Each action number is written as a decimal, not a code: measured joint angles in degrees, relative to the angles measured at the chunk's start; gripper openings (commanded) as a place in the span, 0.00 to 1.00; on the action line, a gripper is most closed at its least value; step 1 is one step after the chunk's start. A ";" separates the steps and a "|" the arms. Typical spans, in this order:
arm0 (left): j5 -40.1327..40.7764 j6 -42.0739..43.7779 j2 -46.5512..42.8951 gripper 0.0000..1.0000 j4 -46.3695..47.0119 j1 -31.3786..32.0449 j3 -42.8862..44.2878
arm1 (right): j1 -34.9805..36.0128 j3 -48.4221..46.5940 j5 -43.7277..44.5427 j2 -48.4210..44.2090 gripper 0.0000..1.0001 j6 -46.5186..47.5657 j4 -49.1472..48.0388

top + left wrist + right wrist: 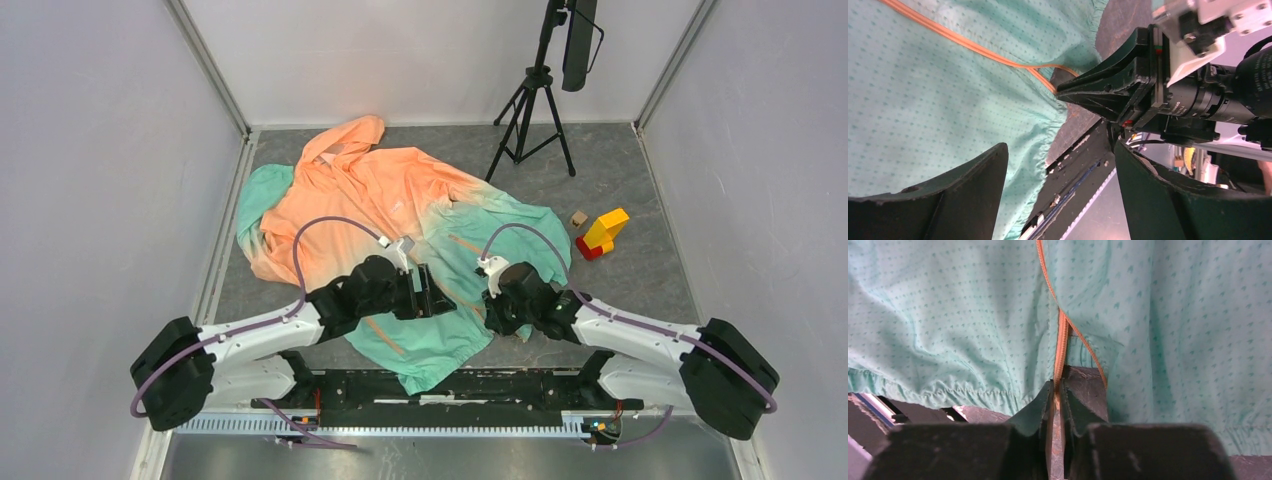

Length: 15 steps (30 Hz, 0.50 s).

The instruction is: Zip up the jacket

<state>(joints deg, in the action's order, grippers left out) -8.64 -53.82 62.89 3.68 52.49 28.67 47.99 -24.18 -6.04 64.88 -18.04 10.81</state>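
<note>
We see a grey desk (640, 270) with the jacket (370, 190) spread across its middle, hood at the far side, orange at the far left fading to teal toward the near right, hem bunched close to the arm bases. A black tripod (530, 110) stands at the far right, clear of the fabric. The left tool (1060, 147) hangs released over the teal hem near the desk's near edge, its fingers wide apart and gripping nothing. The right tool (1058, 390) is clenched on the orange zipper (1062, 340) right at the bottom hem, with the tape pinched between both fingers. From there the zipper runs up the teal cloth, its two sides splitting apart just above the pinch. The two tools sit near each other, tip toward tip. A yellow and red block (603, 233) lies right of the jacket, and a small wooden cube (578, 218) lies just beside it.
</note>
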 measured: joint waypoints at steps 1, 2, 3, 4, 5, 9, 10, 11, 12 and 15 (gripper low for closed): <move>-0.63 -0.61 0.28 0.82 0.90 0.00 -0.37 | 0.00 0.00 -0.22 -0.55 0.01 -0.04 0.02; -1.16 -1.29 0.63 0.82 1.79 0.02 -0.79 | 0.00 0.00 -0.52 -1.27 0.00 -0.07 -0.07; -1.95 -2.08 0.98 0.81 2.97 0.02 -1.36 | 0.00 0.00 -1.05 -1.97 0.00 -0.24 -0.31; -2.49 -2.82 1.33 0.80 4.20 0.02 -1.99 | 0.00 0.00 -1.55 -2.32 0.00 -0.22 -0.63; -2.95 -3.56 1.66 0.79 5.07 0.02 -2.54 | 0.00 0.00 -2.27 -2.51 0.00 -0.42 -1.16; -5.29 -6.95 3.65 0.72 9.55 0.02 -4.81 | 0.00 0.00 -4.87 -2.58 0.00 -1.62 -2.36; -5.92 -8.11 4.37 0.71 11.52 0.02 -5.55 | 0.00 0.02 -5.57 -2.71 0.00 -2.19 -2.91; -6.54 -8.98 4.90 0.70 12.85 0.02 -6.10 | 0.00 0.11 -5.99 -3.06 0.00 -2.73 -3.43; -7.06 -10.14 5.49 0.68 14.97 0.02 -6.99 | -0.13 0.33 -6.21 -3.67 0.00 -3.30 -4.07; -8.44 -13.79 7.26 0.62 20.09 0.02 -9.35 | -0.87 1.01 -7.45 -5.88 0.00 -5.44 -5.70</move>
<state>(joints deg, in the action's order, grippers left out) -17.08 -67.61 70.15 23.77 52.51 19.31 47.11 -23.18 -13.50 59.00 -23.49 5.10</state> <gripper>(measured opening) 0.666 0.006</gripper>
